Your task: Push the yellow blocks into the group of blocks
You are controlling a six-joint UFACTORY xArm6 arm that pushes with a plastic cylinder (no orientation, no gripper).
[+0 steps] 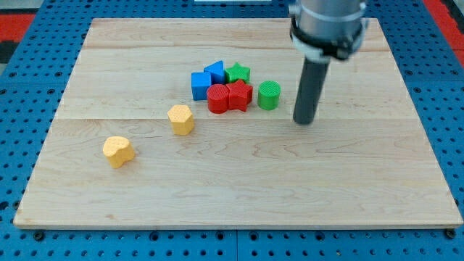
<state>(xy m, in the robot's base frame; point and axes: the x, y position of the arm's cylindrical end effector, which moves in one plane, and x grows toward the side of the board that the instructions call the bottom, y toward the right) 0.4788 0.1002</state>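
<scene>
Right now your arm sits on the wrong side of the work: my tip (pixel 305 122) rests on the wooden board (pixel 239 188) just right of the green cylinder (pixel 269 95), apart from it and touching no block. There are no jaws on this rig, only the rod, so nothing is open, closed or clamped.

The group lies in the far middle of the board: a blue cube (pixel 201 85) and a second blue block (pixel 215 71) on its left, a green star (pixel 238 72) at the far side, a red cylinder (pixel 217 98) and a red block (pixel 240 96) at the near side, and the green cylinder at its right end.

Both task blocks are outside it. The nearer yellow block (pixel 181 119) sits near and left of the red cylinder, a short gap away. The farther yellow block (pixel 117 151) is well apart, nearer and further left.

You appear to be at the approach step, with neither push started. The next move probably calls for swinging around the near side of the group, without clipping it, to get behind a yellow block on its near-left side, then pushing up and right.

The arm's upper part is cut off at the view's top. The yellow blocks' exact shapes are hard to make out, and the second blue block is partly hidden.
</scene>
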